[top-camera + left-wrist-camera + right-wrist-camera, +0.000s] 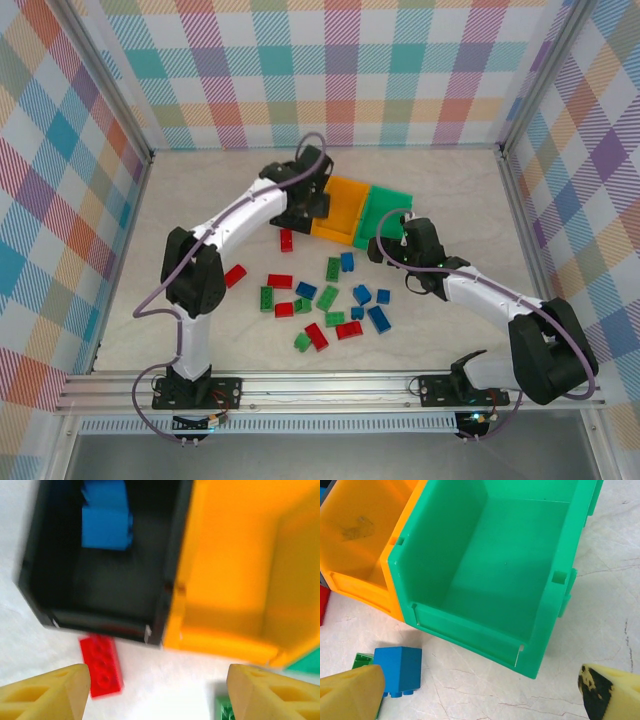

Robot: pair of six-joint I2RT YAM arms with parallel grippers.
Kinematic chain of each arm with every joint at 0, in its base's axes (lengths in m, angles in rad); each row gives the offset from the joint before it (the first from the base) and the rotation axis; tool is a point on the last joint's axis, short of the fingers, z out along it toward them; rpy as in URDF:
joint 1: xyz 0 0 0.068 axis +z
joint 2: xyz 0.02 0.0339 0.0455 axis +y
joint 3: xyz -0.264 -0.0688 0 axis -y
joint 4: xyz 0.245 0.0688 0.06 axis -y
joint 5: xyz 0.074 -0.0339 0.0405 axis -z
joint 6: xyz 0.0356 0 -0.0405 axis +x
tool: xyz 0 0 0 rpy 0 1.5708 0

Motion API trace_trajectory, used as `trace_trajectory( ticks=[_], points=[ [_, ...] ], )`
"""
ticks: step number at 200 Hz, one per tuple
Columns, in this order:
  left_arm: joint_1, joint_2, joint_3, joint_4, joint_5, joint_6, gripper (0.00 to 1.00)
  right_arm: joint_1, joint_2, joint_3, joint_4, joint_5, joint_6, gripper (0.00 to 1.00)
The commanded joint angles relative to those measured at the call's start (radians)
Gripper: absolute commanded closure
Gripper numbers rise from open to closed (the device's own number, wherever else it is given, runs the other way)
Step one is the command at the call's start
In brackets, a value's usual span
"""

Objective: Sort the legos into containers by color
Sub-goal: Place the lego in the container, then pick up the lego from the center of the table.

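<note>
a: what's the setting looking like?
b: a pale, veined table (200, 330) is sitting inside plaid pastel walls (340, 70), with a metal rail (330, 385) running along the near edge by both arm bases.
a: and the bins?
b: they're sitting joined in a row at the far middle: black bin (115, 587), orange bin (340, 205), green bin (388, 208). two blue bricks are lying inside the black bin.
a: the other bricks?
b: the loose legos (327, 297), red, green and blue, are lying scattered on the table nearer than the bins, between the two arms.
a: anything getting in the way?
b: a red brick (102, 665) is lying just in front of the black bin. another blue brick (397, 670) is touching a green brick (362, 659) near the green bin's front corner. from above, the left wrist is covering the black bin.
a: grippers?
b: the left gripper (157, 692) is hovering by the black bin's front, fingers spread wide and empty. the right gripper (480, 692) is hanging before the green bin, likewise spread and empty.
</note>
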Motion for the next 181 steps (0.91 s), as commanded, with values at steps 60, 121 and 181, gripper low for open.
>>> trace_trajectory(
  ticks=[60,121,181],
  points=[
    [-0.121,-0.308,-0.533,0.097,0.191,-0.097,0.30,0.005,0.031,0.025,0.025,-0.023,0.020,0.01],
    [-0.156,-0.239,-0.551,0.132,0.173,-0.114,0.31,0.013,0.049,0.031,0.025,-0.010,0.011,0.01],
    [-0.193,-0.138,-0.502,0.093,0.131,-0.110,0.33,0.013,0.054,0.038,0.018,-0.001,0.007,0.01]
  ],
)
